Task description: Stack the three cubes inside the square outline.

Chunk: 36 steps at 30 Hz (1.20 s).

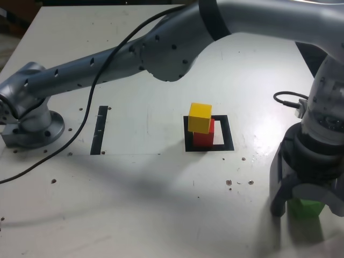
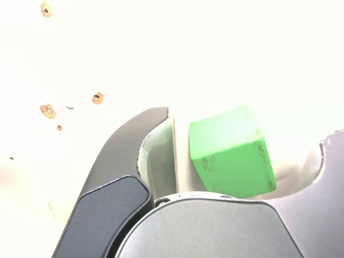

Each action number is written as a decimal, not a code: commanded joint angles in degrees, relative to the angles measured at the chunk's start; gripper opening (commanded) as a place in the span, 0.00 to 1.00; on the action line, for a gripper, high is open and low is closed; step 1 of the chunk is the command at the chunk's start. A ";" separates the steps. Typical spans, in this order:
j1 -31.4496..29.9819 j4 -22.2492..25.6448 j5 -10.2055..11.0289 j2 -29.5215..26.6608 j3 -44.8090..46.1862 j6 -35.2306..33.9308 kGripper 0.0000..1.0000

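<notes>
The yellow cube [image 1: 200, 117] sits on the red cube [image 1: 205, 137], slightly skewed. That pair stands in the left part of the black square outline [image 1: 228, 132], over its left band of tape. The green cube [image 1: 306, 208] lies on the table near the front at the exterior view's right. My gripper [image 1: 307, 210] is lowered around it and stands open. In the wrist view the green cube [image 2: 231, 153] lies between the jaws of my gripper [image 2: 251, 123]. One finger [image 2: 180, 156] is close beside it, and a gap shows on the other side.
A narrow black strip [image 1: 99, 129] lies on the white table [image 1: 161, 204] at the exterior view's left, near the arm's base [image 1: 32, 126]. The arm's long link [image 1: 161, 48] spans above the back of the table. A black cable [image 1: 80, 134] trails over the left side.
</notes>
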 commanded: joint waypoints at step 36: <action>-0.94 0.72 0.81 -1.55 -2.36 -0.71 0.14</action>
